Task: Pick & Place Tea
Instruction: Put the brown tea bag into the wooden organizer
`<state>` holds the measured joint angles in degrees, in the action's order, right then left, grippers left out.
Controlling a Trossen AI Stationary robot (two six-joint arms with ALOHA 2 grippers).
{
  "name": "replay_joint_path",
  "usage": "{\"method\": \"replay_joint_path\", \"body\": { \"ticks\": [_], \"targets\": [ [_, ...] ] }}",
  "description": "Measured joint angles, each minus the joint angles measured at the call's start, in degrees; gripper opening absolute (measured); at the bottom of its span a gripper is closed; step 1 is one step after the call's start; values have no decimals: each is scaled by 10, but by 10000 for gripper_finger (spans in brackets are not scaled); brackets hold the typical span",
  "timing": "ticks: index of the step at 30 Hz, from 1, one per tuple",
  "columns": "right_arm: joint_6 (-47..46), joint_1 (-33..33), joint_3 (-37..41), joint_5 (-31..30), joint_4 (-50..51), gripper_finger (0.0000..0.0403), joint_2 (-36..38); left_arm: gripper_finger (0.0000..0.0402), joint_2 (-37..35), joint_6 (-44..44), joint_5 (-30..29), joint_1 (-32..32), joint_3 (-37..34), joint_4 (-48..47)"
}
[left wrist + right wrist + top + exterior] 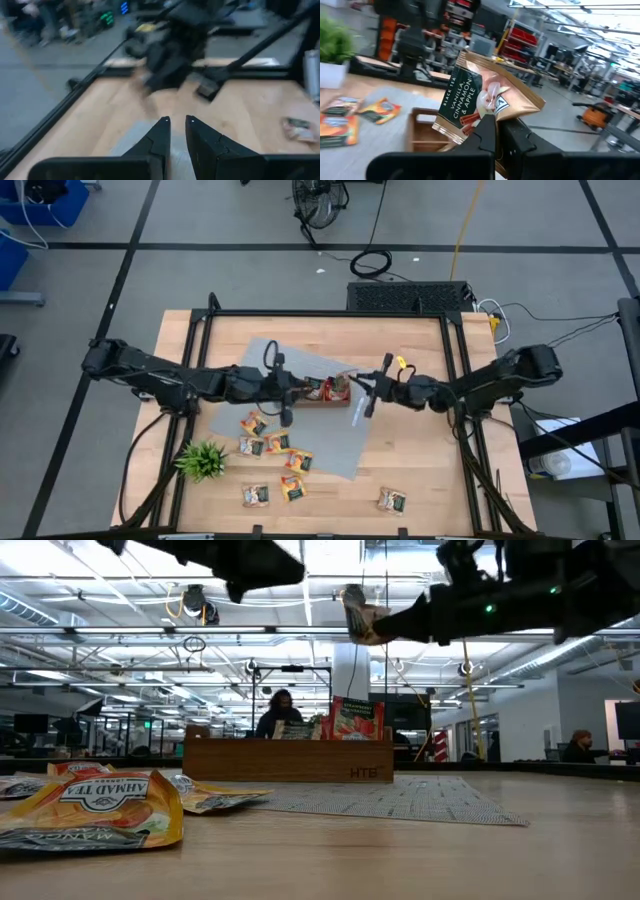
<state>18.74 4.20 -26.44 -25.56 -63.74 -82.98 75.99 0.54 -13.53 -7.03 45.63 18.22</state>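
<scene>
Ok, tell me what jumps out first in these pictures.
The right end effector holds a tea sachet in the air above the wooden tray at the table's middle. Sachets already stand in the tray, and loose ones lie scattered near the small green plant. The left end effector hovers by the tray, holding nothing.

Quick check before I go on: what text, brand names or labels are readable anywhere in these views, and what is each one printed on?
"BLACK TEA VANILLA, CINNAMON & APPLE": on the sachet held in the right gripper.
"AHMAD TEA" and "MANGO": on the orange sachet lying nearest the low camera.
"HTB"-like mark on the wooden tray front: too faint to be sure.
Print on the other sachets: too small to read.
</scene>
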Motion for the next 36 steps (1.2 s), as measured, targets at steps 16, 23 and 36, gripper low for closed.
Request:
{"method": "replay_joint_path", "body": {
  "ticks": [16,23,36],
  "targets": [
    [34,-15,-3,2,-84,2,-39,106,119,-5,-22,52,0,148],
    [34,-15,-3,3,-87,3,-39,186,119,-12,-10,55,0,166],
    [30,-15,-3,3,-95,3,-39,197,187,-21,-5,68,0,293]
  ]
}}
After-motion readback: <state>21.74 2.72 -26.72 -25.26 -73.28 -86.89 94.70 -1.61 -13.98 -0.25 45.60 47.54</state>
